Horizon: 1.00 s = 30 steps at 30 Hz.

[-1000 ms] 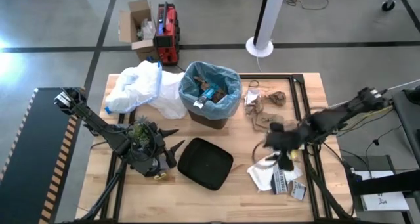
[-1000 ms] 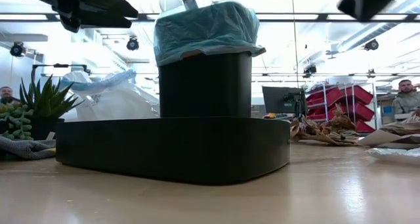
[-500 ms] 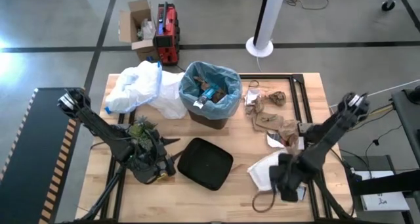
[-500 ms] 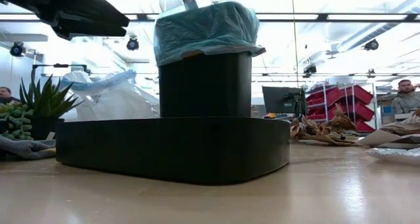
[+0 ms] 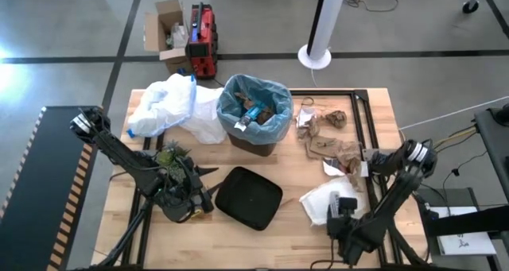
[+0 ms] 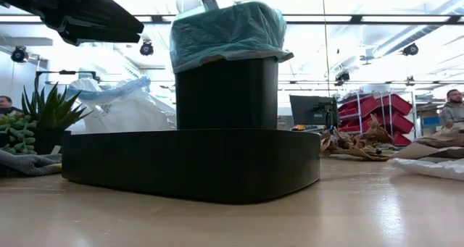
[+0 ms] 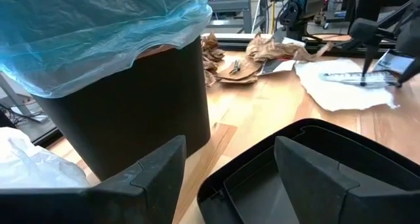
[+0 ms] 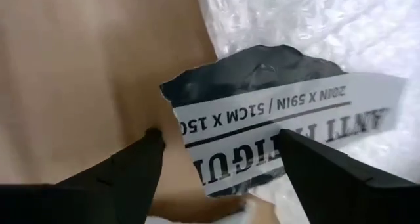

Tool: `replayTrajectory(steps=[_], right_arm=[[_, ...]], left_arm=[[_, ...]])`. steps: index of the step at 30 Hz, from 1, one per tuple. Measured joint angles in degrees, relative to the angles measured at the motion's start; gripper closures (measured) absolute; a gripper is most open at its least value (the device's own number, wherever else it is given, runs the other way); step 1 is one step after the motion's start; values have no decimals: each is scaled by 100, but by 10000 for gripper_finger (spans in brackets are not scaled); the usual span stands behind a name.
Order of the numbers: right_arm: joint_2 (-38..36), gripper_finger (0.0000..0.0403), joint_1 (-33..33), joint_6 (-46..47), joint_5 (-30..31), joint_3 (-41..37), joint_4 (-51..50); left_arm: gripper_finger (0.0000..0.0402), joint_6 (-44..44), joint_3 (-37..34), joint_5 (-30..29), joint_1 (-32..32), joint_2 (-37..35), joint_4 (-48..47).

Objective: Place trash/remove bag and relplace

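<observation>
Right gripper (image 8: 216,168) (open) over wrapper (image 8: 282,129)

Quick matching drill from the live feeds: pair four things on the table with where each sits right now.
Things:
1. blue bag
2. black lid
3. crumpled brown paper
4. printed wrapper

Places:
A. flat on the table, in front of the bin
B. under the right gripper, partly on white bubble wrap
C. lining the bin, folded over its rim
D. on the table between the bin and the right arm

Pairs: 1-C, 2-A, 3-D, 4-B
</observation>
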Motion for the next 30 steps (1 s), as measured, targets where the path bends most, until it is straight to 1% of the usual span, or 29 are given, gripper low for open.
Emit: replayTrajectory(steps=[3, 5, 7, 9, 11, 12, 13, 15, 17, 21, 23, 25, 30], right_arm=[[210, 145, 4, -40, 204, 194, -412], [216, 178, 11, -58, 497, 229, -583], [139, 225, -2, -58, 860, 242, -571], [55, 284, -9, -53, 1049, 197, -705], [-23, 350, -4, -56, 1030, 164, -953], [-83, 376, -2, -56, 1030, 164, -1084], [-163, 388, -2, -56, 1022, 166, -1239], [-345, 388, -3, -25, 1055, 207, -1601], [-575, 392, -6, 115, 1231, 318, -1940], [-1162, 400, -2, 536, 2035, 648, -2452], [-1462, 402, -3, 688, 2415, 779, -2573], [-1733, 402, -7, 724, 2654, 885, -2576], [-2154, 403, -4, 721, 2881, 1112, -2583]], left_arm=[[186, 2, 0, 34, 0, 0, -3], [190, 4, 0, 38, 0, 0, -4], [194, 4, 0, 40, 0, 0, -12], [197, 4, 0, 40, 0, 0, -12], [199, 11, 0, 38, 0, 0, -18], [200, 43, 0, 38, 0, 0, -21], [202, 91, 0, 38, 0, 0, -22], [204, 201, 0, 37, 0, -1, -24], [206, 300, 0, 34, 0, -8, -24], [211, 453, 0, -4, 0, -20, -22], [213, 485, 0, -10, 0, -20, -24], [215, 539, 0, -12, 0, -22, -24], [221, 570, 0, -10, -10, -33, -22]])
